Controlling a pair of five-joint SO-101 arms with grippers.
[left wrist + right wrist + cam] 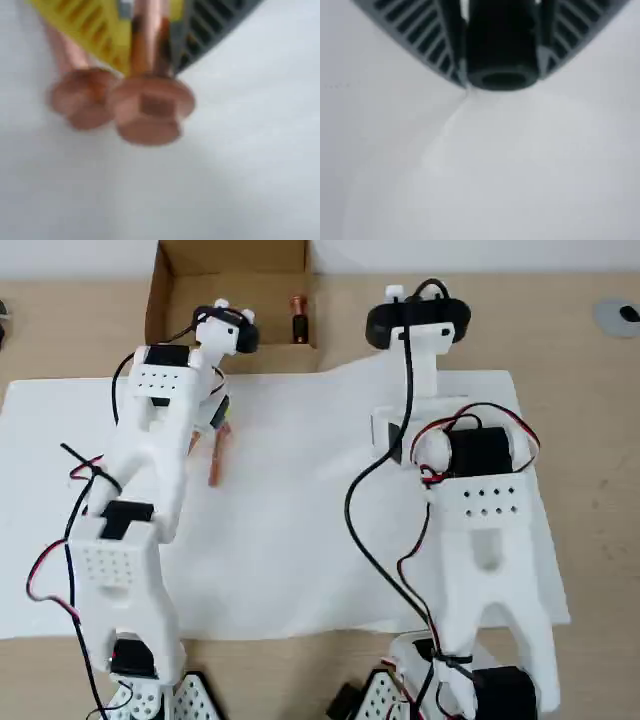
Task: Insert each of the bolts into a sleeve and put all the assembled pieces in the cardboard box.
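Observation:
My left gripper (150,57) is shut on the shank of a copper bolt (150,107), whose flanged head points away from the yellow and dark fingers. A second copper bolt (80,102) lies right beside it on the white sheet. In the high view the left gripper (215,418) sits low over the sheet just below the cardboard box (155,300), with copper bolt (216,458) showing beneath it. My right gripper (502,75) is shut on a black sleeve (502,45), its open end close above the sheet. One assembled piece (298,320) lies in the box.
A white sheet (300,550) covers the middle of the wooden table. The right arm (470,490) stands over the sheet's right half, its cables looping across the centre. A grey disc (615,315) sits at the far right edge.

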